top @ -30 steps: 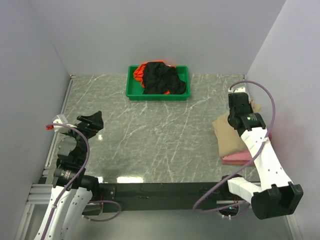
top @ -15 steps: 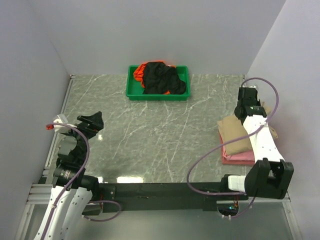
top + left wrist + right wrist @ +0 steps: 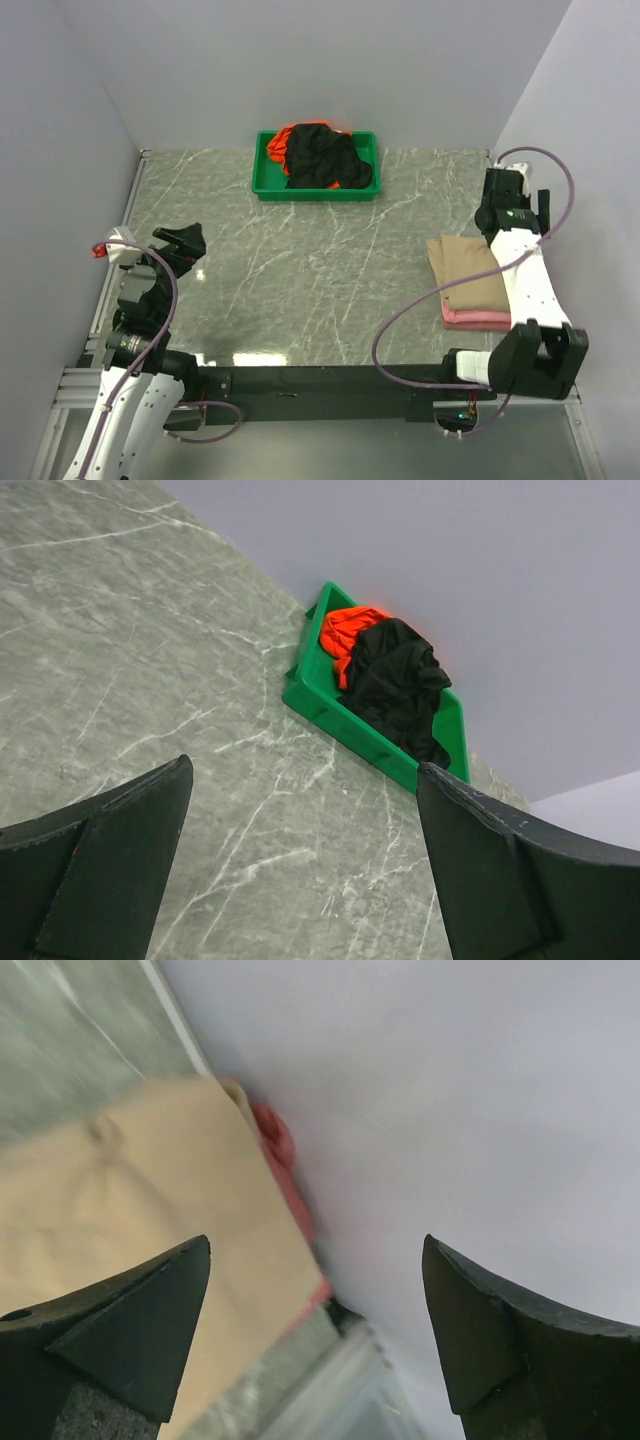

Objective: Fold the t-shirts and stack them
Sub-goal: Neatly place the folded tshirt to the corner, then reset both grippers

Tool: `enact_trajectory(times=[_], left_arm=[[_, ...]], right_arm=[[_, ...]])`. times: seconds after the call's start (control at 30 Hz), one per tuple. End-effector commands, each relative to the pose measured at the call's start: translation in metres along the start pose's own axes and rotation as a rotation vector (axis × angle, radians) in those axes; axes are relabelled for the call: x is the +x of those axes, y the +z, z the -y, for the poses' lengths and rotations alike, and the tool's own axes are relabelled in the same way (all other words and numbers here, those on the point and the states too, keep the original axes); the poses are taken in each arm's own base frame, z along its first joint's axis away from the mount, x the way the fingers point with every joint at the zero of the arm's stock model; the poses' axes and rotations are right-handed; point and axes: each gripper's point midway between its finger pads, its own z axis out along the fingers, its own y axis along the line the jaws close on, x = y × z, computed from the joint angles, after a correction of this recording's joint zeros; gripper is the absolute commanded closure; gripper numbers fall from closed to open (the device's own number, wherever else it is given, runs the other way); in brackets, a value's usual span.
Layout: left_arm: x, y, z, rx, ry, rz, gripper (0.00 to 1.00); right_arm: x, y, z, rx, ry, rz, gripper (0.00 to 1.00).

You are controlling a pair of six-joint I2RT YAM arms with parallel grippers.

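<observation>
The pink folded cloth t-shirt [image 3: 478, 320] is largely hidden under the tan folded cloth t-shirt [image 3: 468, 275] at the right edge of the grey marbled table [image 3: 300, 290]. One black crumpled t-shirt [image 3: 325, 160] and one half-covered orange crumpled t-shirt [image 3: 277, 148] are held in the green plastic tray [image 3: 265, 186]. The left gripper [image 3: 305, 810] and the right gripper [image 3: 315, 1290] are spread wide, with nothing gripped.

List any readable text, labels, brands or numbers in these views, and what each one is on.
None: no words, labels, brands or numbers can be read in any view.
The green plastic tray, the black cloth t-shirt and orange cloth t-shirt in it, and the folded tan cloth t-shirt on the pink cloth t-shirt show only plain surfaces.
</observation>
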Motion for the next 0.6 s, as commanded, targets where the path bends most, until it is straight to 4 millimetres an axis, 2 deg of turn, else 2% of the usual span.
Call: enact_trajectory(times=[0.0, 0.07, 0.1, 0.2, 0.23, 0.27, 0.3, 0.33, 0.37, 0.4, 0.43, 0.47, 0.53, 0.57], left_arm=[[-0.017, 0.001, 0.008, -0.013, -0.035, 0.035, 0.01], [-0.012, 0.005, 0.007, -0.029, -0.04, 0.014, 0.01], [-0.012, 0.006, 0.007, -0.038, -0.045, 0.005, 0.01], [-0.007, 0.014, 0.003, -0.096, -0.045, -0.026, 0.01], [-0.004, 0.014, -0.009, -0.165, -0.041, -0.039, 0.01], [0.003, 0.019, -0.016, -0.224, -0.04, -0.065, 0.01], [-0.001, 0.02, -0.014, -0.245, -0.044, -0.07, 0.01], [0.005, 0.021, -0.019, -0.282, -0.044, -0.099, 0.01], [0.013, 0.026, -0.022, -0.312, -0.036, -0.135, 0.01], [0.013, 0.029, -0.017, -0.311, -0.05, -0.149, 0.01], [0.018, 0.031, -0.015, -0.307, -0.047, -0.176, 0.01], [0.03, 0.036, -0.013, -0.299, -0.035, -0.231, 0.01], [0.031, 0.041, -0.004, -0.278, -0.011, -0.262, 0.01], [0.035, 0.044, -0.008, -0.311, -0.013, -0.28, 0.01]], right_arm=[[-0.056, -0.04, 0.025, -0.095, 0.348, 0.242, 0.08], [-0.074, -0.062, 0.024, -0.21, 0.484, 0.332, 0.07], [-0.09, -0.079, 0.008, -0.358, 0.515, 0.403, 0.07], [-0.112, -0.118, -0.001, -0.565, 0.669, 0.533, 0.07], [-0.11, -0.121, -0.005, -0.601, 0.736, 0.524, 0.06], [-0.11, -0.131, 0.0, -0.622, 0.797, 0.546, 0.06], [-0.113, -0.136, 0.001, -0.646, 0.861, 0.555, 0.02], [-0.11, -0.142, -0.013, -0.724, 0.884, 0.544, 0.01], [-0.11, -0.15, -0.015, -0.765, 0.891, 0.571, 0.01], [-0.113, -0.155, -0.018, -0.805, 0.899, 0.593, 0.01], [-0.113, -0.168, -0.034, -0.916, 0.868, 0.593, 0.0], [-0.107, -0.165, -0.047, -0.952, 0.849, 0.555, 0.0], [-0.099, -0.168, -0.065, -1.028, 0.823, 0.498, 0.0], [-0.095, -0.167, -0.074, -1.057, 0.8, 0.467, 0.0]])
